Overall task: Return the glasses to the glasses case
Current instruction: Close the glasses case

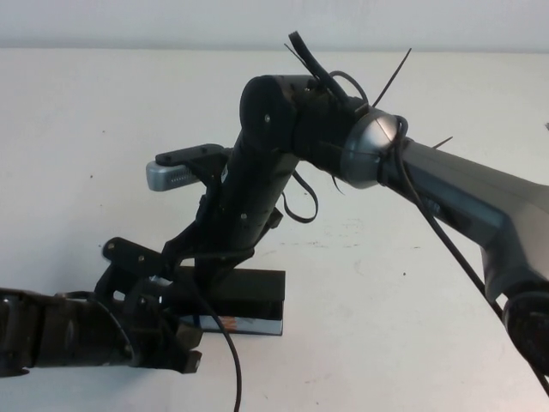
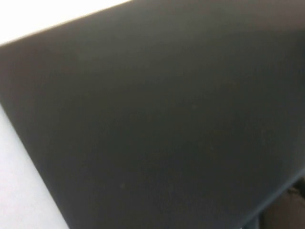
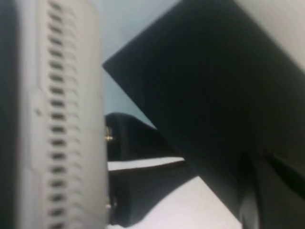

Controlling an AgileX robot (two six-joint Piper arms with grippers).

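The glasses case [image 1: 257, 292] is a black box on the table at the lower centre, and its patterned front [image 1: 249, 324] faces me. The glasses are hidden in every view. My right gripper [image 1: 210, 276] comes down from the right onto the case's left part, and the arm covers it. My left gripper [image 1: 171, 330] is at the case's left front end, dark against it. A flat black face of the case [image 2: 152, 124] fills the left wrist view. The same black surface [image 3: 214, 95] shows in the right wrist view next to two dark fingers [image 3: 248, 191].
The white table [image 1: 386, 283] spreads around the case. The right arm's grey link [image 1: 463, 197] crosses the right half of the high view, with loose cables hanging. A grey ribbed housing [image 3: 52, 119] fills one side of the right wrist view.
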